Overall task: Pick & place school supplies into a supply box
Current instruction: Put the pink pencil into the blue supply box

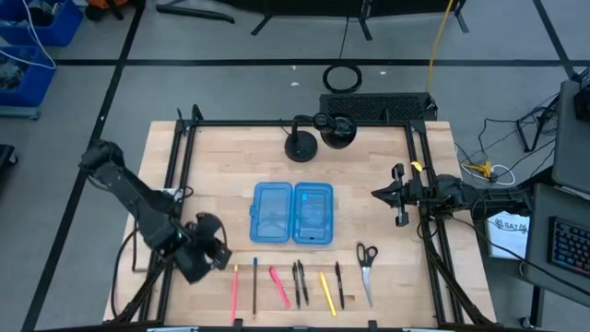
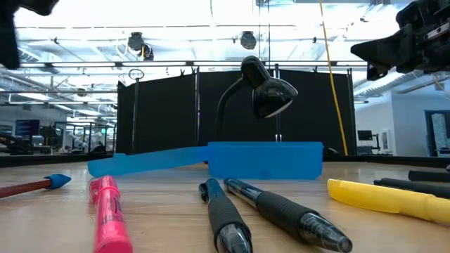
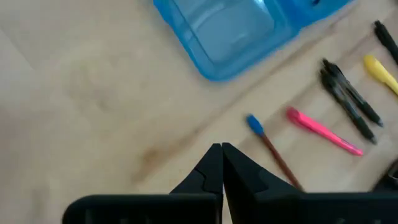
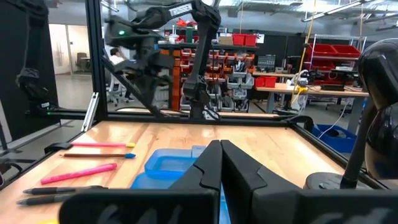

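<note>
The supply box (image 1: 292, 214) lies open at the table's middle, both blue halves flat on the wood. The school supplies lie in a row near the front edge: a red pencil (image 1: 235, 281), a dark pencil (image 1: 254, 288), a pink pen (image 1: 279, 286), two black pens (image 1: 300, 283), a yellow pen (image 1: 326, 289), another dark pen (image 1: 339, 284) and the scissors (image 1: 367, 267). My left gripper (image 1: 221, 258) hovers shut just left of the row, tilted down, its tips (image 3: 221, 149) above bare wood near the blue-tipped pencil (image 3: 255, 124). My right gripper (image 1: 387, 194) waits shut at the right, level, holding nothing.
A black desk lamp (image 1: 318, 134) stands on the table's far side behind the box. Black frame rails (image 1: 184, 166) run along the table's left and right sides. Bare wood lies between the box and the row of pens.
</note>
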Action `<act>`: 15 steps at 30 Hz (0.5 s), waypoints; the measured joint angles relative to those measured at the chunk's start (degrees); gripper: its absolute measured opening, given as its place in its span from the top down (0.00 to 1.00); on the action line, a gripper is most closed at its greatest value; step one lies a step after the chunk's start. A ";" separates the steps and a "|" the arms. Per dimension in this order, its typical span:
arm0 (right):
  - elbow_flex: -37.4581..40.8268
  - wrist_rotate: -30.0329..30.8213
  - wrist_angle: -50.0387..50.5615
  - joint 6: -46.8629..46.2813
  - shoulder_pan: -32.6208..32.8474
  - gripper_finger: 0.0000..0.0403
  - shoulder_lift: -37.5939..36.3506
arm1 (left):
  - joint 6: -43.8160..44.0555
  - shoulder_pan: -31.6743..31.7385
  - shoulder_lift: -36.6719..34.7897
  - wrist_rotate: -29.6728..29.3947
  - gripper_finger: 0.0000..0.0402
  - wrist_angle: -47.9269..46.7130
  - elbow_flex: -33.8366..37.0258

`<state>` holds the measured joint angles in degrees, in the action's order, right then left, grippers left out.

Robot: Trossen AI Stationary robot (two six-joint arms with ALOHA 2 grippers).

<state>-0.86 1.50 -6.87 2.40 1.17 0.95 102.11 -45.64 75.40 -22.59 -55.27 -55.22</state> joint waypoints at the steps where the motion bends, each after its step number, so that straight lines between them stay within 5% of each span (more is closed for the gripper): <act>1: 0.02 0.00 -0.17 0.04 0.00 1.00 0.00 | 2.21 -0.52 1.37 0.37 0.97 0.01 -0.66; 8: 0.00 0.00 -2.21 0.46 0.02 1.00 0.00 | 12.95 -1.47 10.06 2.87 0.97 0.26 -1.66; 15: 0.01 0.12 -2.17 0.46 0.00 1.00 0.00 | 12.19 -0.06 16.61 8.99 0.72 2.43 -1.64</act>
<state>-0.85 1.62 -9.04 2.85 1.17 0.95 114.30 -45.70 92.01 -13.61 -52.84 -56.86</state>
